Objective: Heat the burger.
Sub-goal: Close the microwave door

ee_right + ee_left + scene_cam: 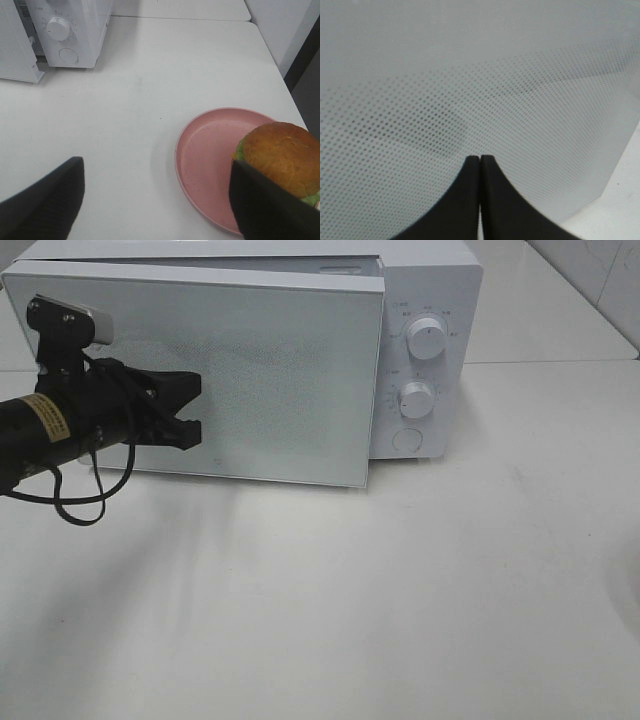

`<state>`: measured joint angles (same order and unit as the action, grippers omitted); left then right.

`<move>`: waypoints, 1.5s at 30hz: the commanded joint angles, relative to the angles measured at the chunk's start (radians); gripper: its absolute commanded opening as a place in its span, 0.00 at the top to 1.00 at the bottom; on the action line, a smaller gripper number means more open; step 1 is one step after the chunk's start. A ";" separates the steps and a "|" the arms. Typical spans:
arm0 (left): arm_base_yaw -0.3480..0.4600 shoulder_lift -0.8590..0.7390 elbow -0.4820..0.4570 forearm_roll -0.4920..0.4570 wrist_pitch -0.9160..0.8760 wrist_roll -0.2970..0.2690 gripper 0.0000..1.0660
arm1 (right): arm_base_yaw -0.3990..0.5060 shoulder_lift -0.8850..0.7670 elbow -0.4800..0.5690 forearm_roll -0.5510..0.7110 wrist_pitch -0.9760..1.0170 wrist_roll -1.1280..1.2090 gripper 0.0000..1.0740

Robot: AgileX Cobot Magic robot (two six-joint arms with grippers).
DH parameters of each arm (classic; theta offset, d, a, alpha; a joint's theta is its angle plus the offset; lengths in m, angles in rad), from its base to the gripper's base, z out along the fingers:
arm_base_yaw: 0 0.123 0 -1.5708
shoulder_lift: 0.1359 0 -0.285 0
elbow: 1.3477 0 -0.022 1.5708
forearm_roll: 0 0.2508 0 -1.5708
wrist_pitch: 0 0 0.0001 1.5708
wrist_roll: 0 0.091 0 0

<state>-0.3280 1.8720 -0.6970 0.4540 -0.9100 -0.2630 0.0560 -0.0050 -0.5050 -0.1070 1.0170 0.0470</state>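
The burger (280, 150), with a golden-brown bun and green lettuce, sits on the right side of a pink plate (205, 155) in the right wrist view. My right gripper (156, 167) is open above the table, and one finger (265, 205) stands in front of the burger's near edge. The burger is out of the exterior high view. My left gripper (195, 405) is shut, its tips (480, 165) right at the dotted glass door (270, 370) of the white microwave (430, 300). That door stands slightly ajar.
Two round knobs (427, 338) (416, 398) and a round button (406, 440) are on the microwave's right panel. The white table (400, 590) spreads out in front of the microwave. The table's right edge shows beside the plate (295, 95).
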 commanded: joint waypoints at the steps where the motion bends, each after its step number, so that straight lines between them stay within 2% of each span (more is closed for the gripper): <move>1: -0.020 0.012 -0.032 -0.031 0.006 -0.007 1.00 | -0.007 -0.025 0.002 -0.001 -0.010 -0.008 0.29; 4: -0.048 0.034 -0.068 -0.070 0.042 -0.007 1.00 | -0.007 -0.025 0.002 -0.001 -0.010 -0.008 0.29; 15: -0.122 0.104 -0.210 -0.106 0.137 -0.004 1.00 | -0.007 -0.025 0.002 -0.001 -0.010 -0.008 0.29; 26: -0.141 0.165 -0.347 -0.144 0.187 -0.004 1.00 | -0.007 -0.025 0.002 -0.001 -0.010 -0.008 0.29; 31: -0.148 0.181 -0.375 -0.150 0.196 -0.007 1.00 | -0.007 -0.025 0.002 -0.001 -0.010 -0.008 0.29; 36: -0.173 0.222 -0.459 -0.161 0.248 -0.007 1.00 | -0.007 -0.025 0.002 -0.001 -0.010 -0.008 0.29; 45: -0.196 0.232 -0.475 -0.157 0.274 -0.008 1.00 | -0.007 -0.025 0.002 -0.001 -0.010 -0.008 0.29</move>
<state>-0.5610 2.1010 -1.1170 0.3480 -0.6030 -0.3010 0.0560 -0.0050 -0.5050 -0.1070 1.0170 0.0470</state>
